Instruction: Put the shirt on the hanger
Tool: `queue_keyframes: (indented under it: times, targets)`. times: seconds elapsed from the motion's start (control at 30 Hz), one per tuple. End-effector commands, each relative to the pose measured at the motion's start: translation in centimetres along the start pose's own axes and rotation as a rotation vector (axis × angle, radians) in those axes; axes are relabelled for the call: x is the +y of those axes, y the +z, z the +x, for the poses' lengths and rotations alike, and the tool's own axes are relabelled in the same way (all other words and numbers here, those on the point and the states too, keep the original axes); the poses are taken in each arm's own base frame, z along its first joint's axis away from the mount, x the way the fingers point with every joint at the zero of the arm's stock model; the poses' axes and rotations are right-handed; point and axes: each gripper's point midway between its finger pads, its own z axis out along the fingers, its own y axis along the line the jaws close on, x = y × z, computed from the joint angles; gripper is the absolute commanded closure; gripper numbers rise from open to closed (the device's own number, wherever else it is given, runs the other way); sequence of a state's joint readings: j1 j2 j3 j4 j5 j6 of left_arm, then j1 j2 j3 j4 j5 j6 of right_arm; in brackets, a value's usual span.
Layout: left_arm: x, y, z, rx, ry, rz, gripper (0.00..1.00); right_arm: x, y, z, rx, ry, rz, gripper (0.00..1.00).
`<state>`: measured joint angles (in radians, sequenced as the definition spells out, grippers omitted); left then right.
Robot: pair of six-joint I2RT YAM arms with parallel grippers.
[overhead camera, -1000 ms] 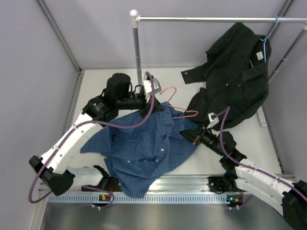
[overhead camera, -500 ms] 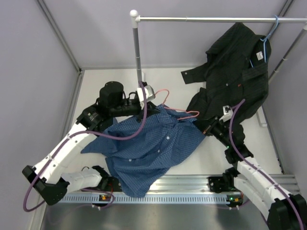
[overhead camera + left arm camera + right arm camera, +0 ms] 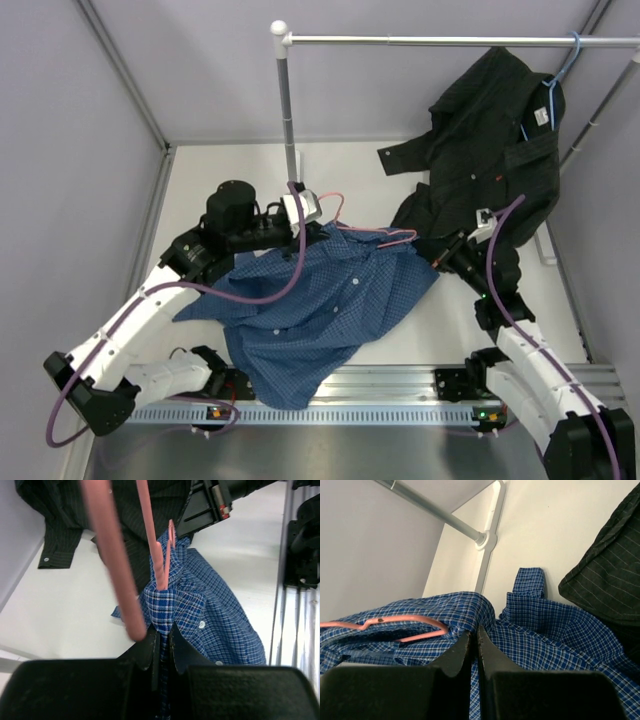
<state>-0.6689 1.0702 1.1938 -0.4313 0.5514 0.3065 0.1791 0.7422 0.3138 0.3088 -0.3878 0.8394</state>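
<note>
**Top view, centre.** The shirt (image 3: 320,300), soft blue fabric in a fine check with small pale buttons, lies rumpled on the white surface (image 3: 230,165). Its collar end is lifted toward the upper centre. The hanger (image 3: 372,233), a thin pink-red wire with a curved hook, sits at the collar, with part of its span under the cloth. The left tool (image 3: 316,226) is clenched on a fold of checked collar fabric. In the left wrist view the wire runs just beside its fingers, and whether it is also pinched cannot be told. The right tool (image 3: 433,258), at the shirt's right edge, appears pressed closed on the cloth.

**Upper right.** A black pinstriped shirt (image 3: 490,150) hangs from a light blue hanger (image 3: 562,68) on a grey metal rail (image 3: 430,41).
</note>
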Motion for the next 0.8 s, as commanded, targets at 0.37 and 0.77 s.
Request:
queue_keyframes:
  times: [0.37,0.77]
  targets:
    - [0.6,1.0,0.8,0.028,0.095,0.013,1.00,0.4,0.3,-6.3,-0.032,-0.201,0.197,1.00]
    - [4.9,2.2,2.4,0.167,0.080,-0.255,1.00,3.5,0.1,-5.4,0.081,-0.207,0.094,1.00]
